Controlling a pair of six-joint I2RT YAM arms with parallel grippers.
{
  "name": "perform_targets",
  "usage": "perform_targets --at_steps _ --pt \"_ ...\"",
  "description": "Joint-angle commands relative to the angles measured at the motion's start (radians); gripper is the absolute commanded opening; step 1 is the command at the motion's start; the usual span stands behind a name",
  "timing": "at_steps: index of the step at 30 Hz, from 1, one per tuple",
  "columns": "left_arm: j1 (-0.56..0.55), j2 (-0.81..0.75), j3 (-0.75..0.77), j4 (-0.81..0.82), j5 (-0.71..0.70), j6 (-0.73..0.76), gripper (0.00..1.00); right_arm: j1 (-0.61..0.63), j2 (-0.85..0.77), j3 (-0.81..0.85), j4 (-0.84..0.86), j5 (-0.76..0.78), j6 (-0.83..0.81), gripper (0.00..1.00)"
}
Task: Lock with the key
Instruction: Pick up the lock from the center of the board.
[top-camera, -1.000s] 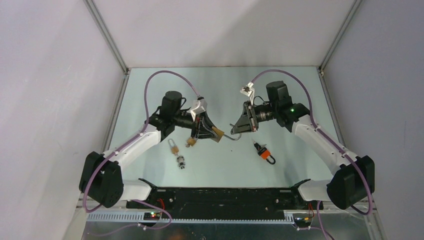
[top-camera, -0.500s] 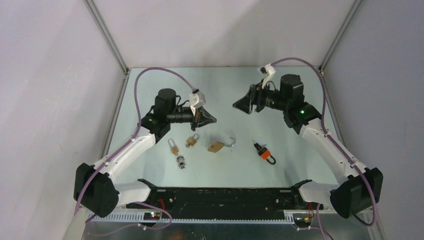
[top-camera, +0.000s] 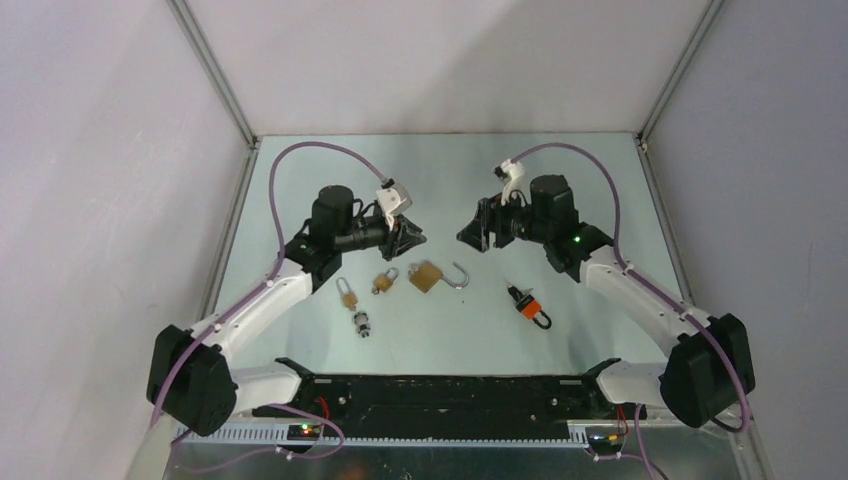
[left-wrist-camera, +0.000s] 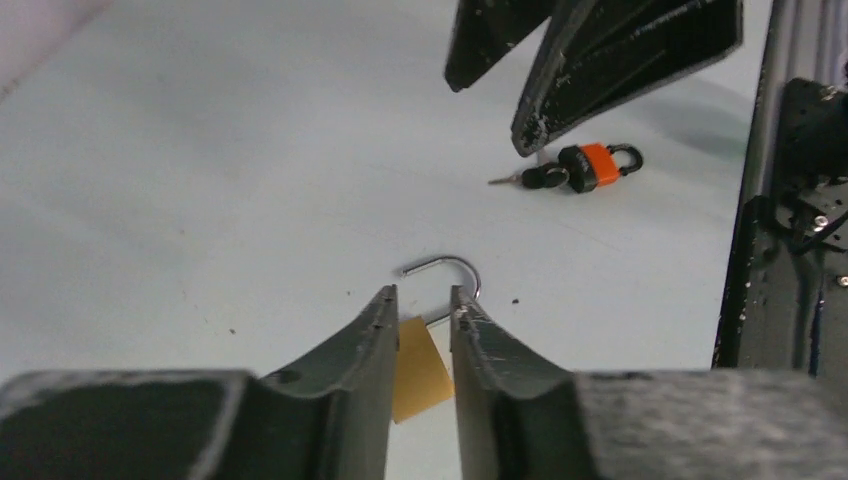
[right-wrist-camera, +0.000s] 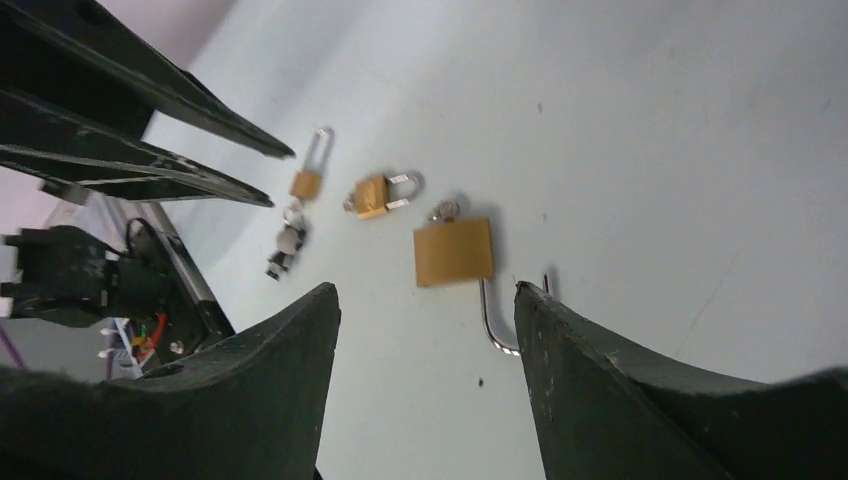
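Top external view: nearest the arms' edge of the bench (top-camera: 560, 180) lie a small silver lock (top-camera: 361, 324) and an orange padlock (top-camera: 533, 307). A little farther, near the middle of the bench, the big brass padlock (top-camera: 426, 277) lies flat with its shackle (top-camera: 460, 276) swung open. What seems to be its key (right-wrist-camera: 447, 211) sticks from the opposite end. Beyond it hang both pincers, holding nothing: the left pincer (left-wrist-camera: 420, 300) has only a narrow gap, the right pincer (right-wrist-camera: 425, 292) is spread wide. I think one pincer should pin the body while the other swings the shackle's free leg round over its hole and pushes it in, and only then turn the key.
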Motion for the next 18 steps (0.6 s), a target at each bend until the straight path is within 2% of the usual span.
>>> perform_targets --at_steps 1,5,10,13,18 --pt "-0.006 0.046 -0.044 0.045 -0.062 -0.03 0.34 0.017 0.027 -0.052 0.023 0.068 -0.005 0.69" --pt "-0.01 0.06 -0.061 0.074 -0.149 -0.059 0.41 0.07 0.094 -0.061 -0.021 0.19 -0.04 0.69" --pt "-0.01 0.04 -0.101 0.14 -0.302 -0.079 0.5 0.126 0.202 -0.044 -0.061 0.403 0.066 0.66" --pt "-0.011 0.023 -0.115 0.166 -0.405 -0.091 0.55 0.194 0.243 -0.033 -0.052 0.5 0.062 0.64" --pt "-0.01 -0.036 -0.144 0.224 -0.551 -0.138 0.66 0.284 0.339 0.012 0.015 0.428 -0.074 0.66"
